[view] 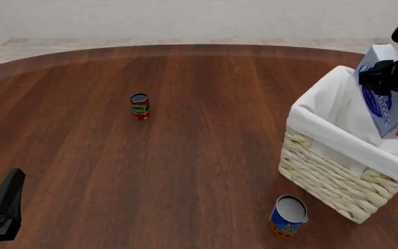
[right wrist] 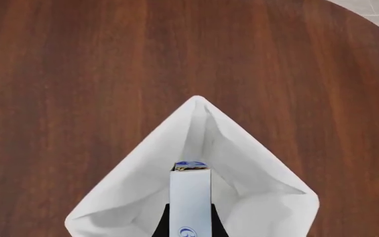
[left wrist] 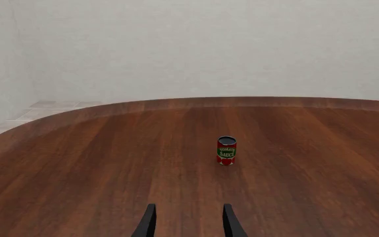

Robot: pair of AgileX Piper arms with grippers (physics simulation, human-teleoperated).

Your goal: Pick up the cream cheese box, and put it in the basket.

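The cream cheese box, white with blue oval logos and a red patch near its lower end, hangs tilted over the basket, with its lower end inside the white liner. My right gripper is shut on the box's upper part. In the right wrist view the box sits between the dark fingers and points down into the liner's hollow. My left gripper is open and empty, low at the table's near left.
A red tomato sauce can stands left of centre on the wooden table and shows ahead of the left gripper. A blue-and-orange can stands just in front of the basket's near corner. The table's curved far edge meets a tiled floor.
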